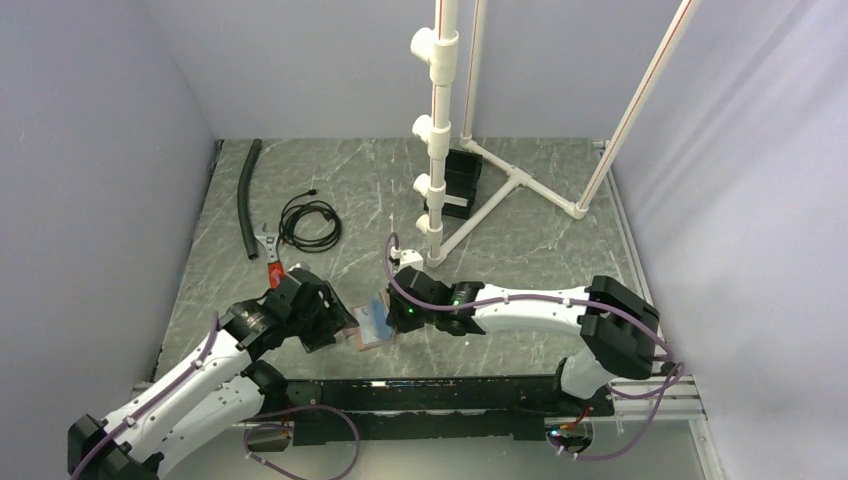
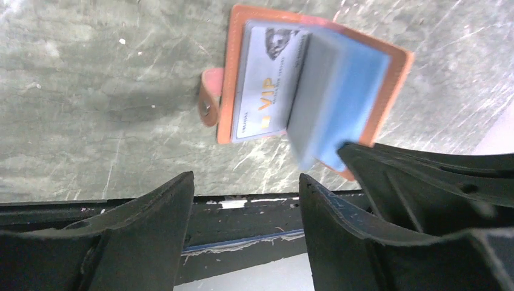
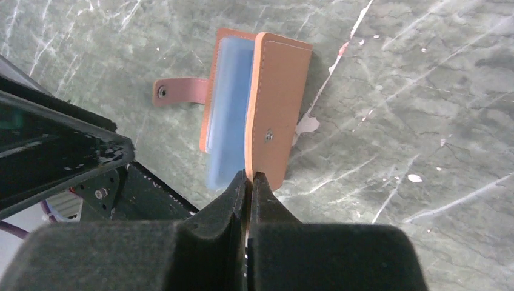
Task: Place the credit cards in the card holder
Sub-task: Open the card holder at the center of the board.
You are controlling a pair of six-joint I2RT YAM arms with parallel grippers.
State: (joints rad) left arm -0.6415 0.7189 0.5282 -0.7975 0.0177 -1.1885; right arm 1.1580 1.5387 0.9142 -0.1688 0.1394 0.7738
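Pinching the raised tan cover of the card holder (image 3: 276, 103) with the right gripper (image 3: 249, 179), fingers pressed tight on its near edge. Lying half open on the marbled table (image 3: 394, 121) close to the front rail (image 2: 242, 206), snap tab (image 3: 176, 92) flat out to one side, white VIP card (image 2: 267, 79) sleeved inside, blurry light blue card (image 2: 339, 91) tilted up over it. Hovering just beside with the left gripper (image 2: 244, 179), fingers spread apart, not touching the holder.

Both arms extended forward and angled inward, wrists close together. The left end effector (image 2: 242, 179) stood with its fingers spread wide, gripping nothing. The right end effector (image 3: 250, 177) was pinched tight on the raised cover of the card holder (image 3: 277, 109).
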